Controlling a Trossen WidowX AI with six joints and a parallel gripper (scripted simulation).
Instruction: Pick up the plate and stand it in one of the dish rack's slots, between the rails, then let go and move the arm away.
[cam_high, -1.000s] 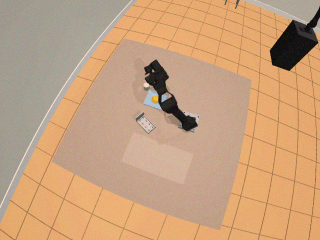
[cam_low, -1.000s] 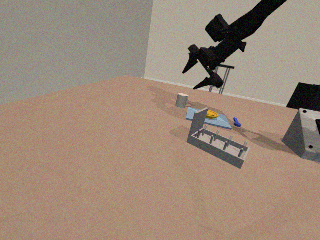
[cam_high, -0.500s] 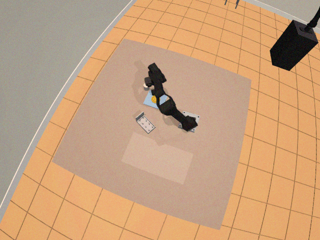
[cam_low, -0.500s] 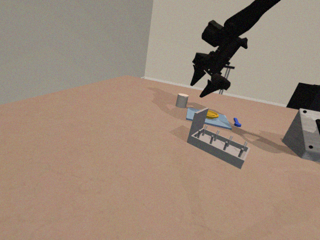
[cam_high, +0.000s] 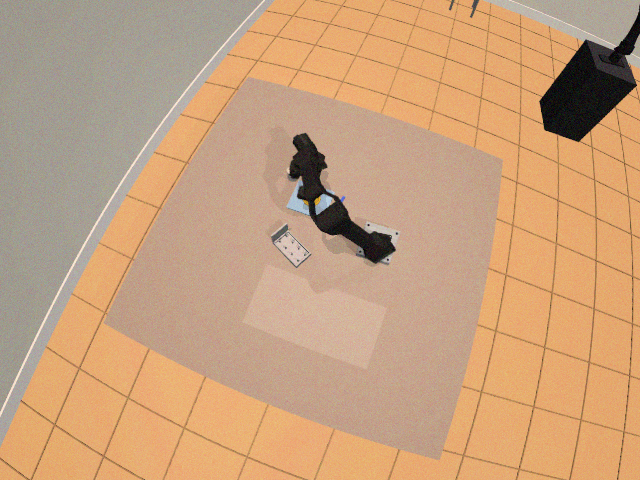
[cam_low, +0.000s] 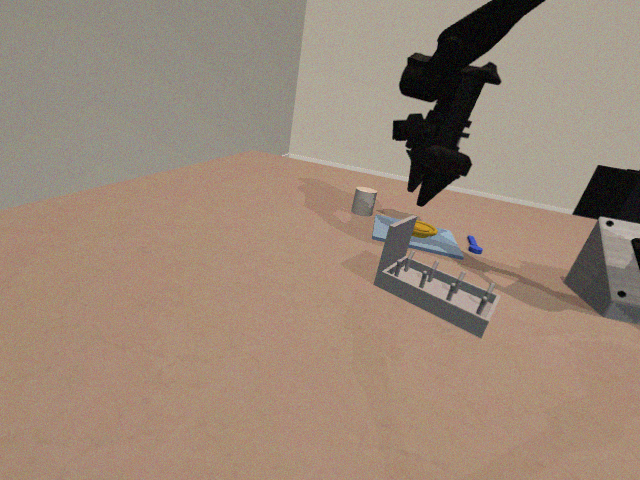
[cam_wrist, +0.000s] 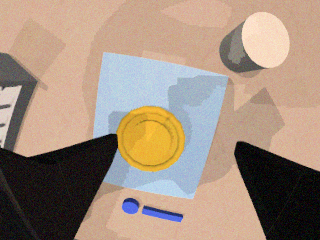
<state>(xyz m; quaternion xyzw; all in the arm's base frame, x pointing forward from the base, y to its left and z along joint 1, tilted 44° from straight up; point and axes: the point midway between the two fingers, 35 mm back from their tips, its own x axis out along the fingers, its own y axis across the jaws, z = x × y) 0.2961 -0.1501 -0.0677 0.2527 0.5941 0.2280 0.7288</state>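
Grey and round-sided, a cup (cam_high: 289, 171) (cam_low: 363, 201) (cam_wrist: 265, 40) stands upright farthest left among the loose things in the exterior view, just beside a pale blue board (cam_high: 294, 205) (cam_low: 444, 245) (cam_wrist: 120, 85). Next along comes the grey dish rack (cam_high: 279, 233) (cam_low: 439, 304) (cam_wrist: 22, 75), nearer the viewer, with its tall end panel at the left and paired upright rails running down its tray. None of its slots holds a plate.

Behind that panel, the yellow plate (cam_high: 306, 202) (cam_low: 423, 228) (cam_wrist: 151, 142) lies flat on the board. Above this part of the desk (cam_low: 232, 335) hangs the claw (cam_high: 308, 173) (cam_low: 415, 198) (cam_wrist: 176, 144), pointing down and spread wide, with nothing between its fingers. In the wrist view the plate sits toward the left finger, so some centring is probably needed before a grasp. Farther right, a small blue utensil (cam_high: 342, 199) (cam_low: 473, 244) (cam_wrist: 162, 214) lies near the board, well apart from the rack.

As for progress, the job looks to be at the approach. Still left are lowering, gripping the plate, lifting it, turning it on edge, setting it between the rails, letting go and moving clear.
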